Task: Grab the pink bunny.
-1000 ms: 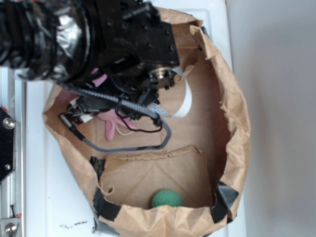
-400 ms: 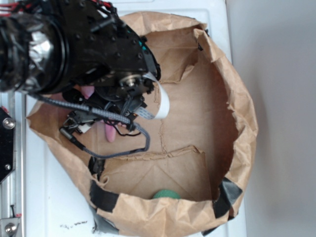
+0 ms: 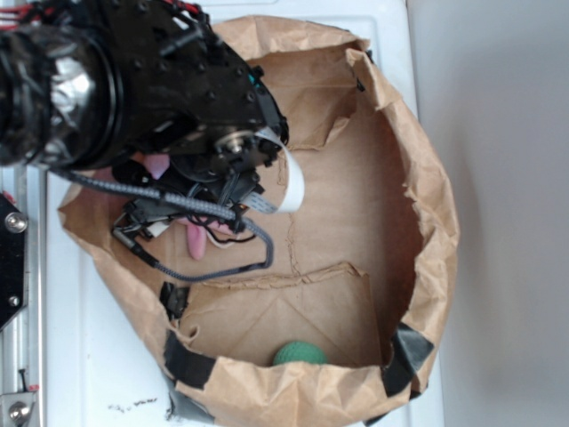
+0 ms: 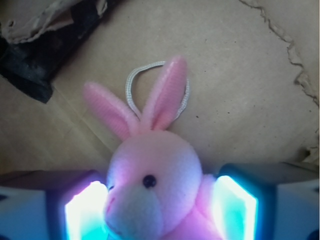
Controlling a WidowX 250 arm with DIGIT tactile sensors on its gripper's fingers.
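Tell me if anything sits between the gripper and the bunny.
Nothing visible does. In the wrist view the bunny sits directly between the gripper's two lit fingers, with only the bag floor behind it and a cord loop behind its ears.

Black arm (image 3: 160, 89), braided grey cable (image 3: 213, 267)

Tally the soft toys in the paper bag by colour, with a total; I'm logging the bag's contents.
Pink: 1, the pink bunny, sitting between the pincer fingers.
Green: 1, the green knitted ball by the bag wall.
Total: 2
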